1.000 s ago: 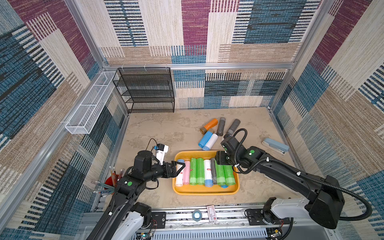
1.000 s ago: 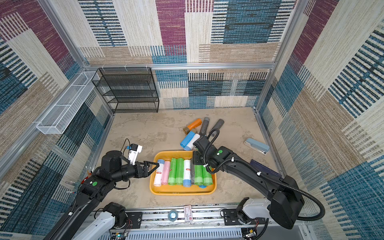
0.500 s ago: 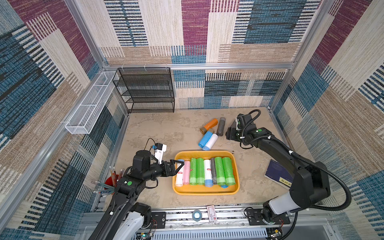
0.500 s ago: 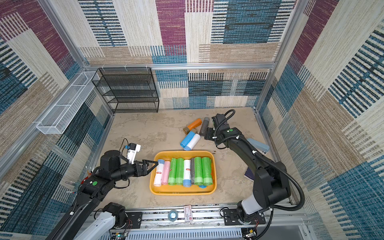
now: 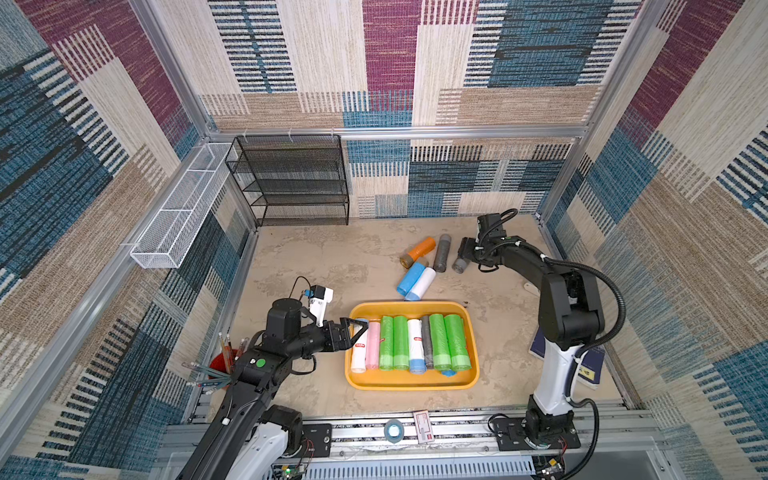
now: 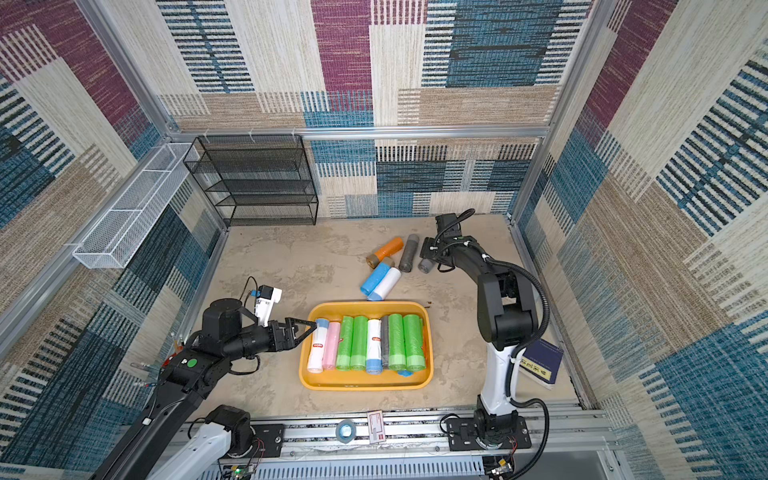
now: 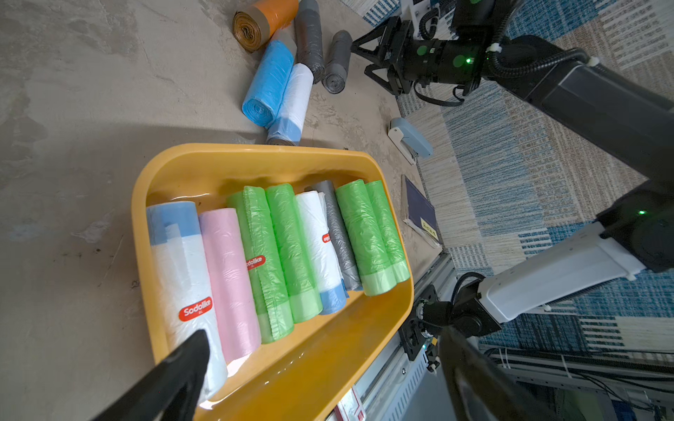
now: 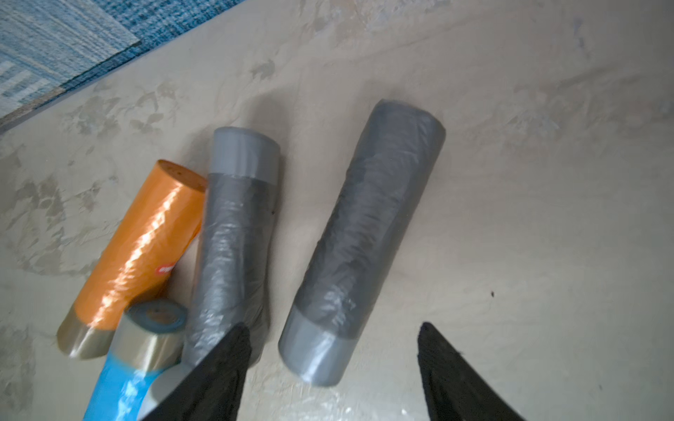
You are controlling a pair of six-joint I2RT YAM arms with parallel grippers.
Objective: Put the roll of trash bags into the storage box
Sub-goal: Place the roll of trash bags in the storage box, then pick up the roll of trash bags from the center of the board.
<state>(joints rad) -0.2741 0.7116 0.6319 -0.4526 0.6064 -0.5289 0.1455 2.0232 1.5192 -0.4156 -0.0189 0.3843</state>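
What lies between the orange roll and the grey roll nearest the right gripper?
A second grey roll lies there, close beside the orange roll and apart from the nearest grey roll; the right wrist view shows it.

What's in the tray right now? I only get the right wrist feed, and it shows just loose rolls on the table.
Observer: Eight rolls lie side by side in the yellow tray.
Operator: Left arm?
Observer: The left gripper is open and empty, at the tray's edge on that arm's side.
Operator: Loose count?
Observer: Five on the table, including a white roll lying against the blue roll.
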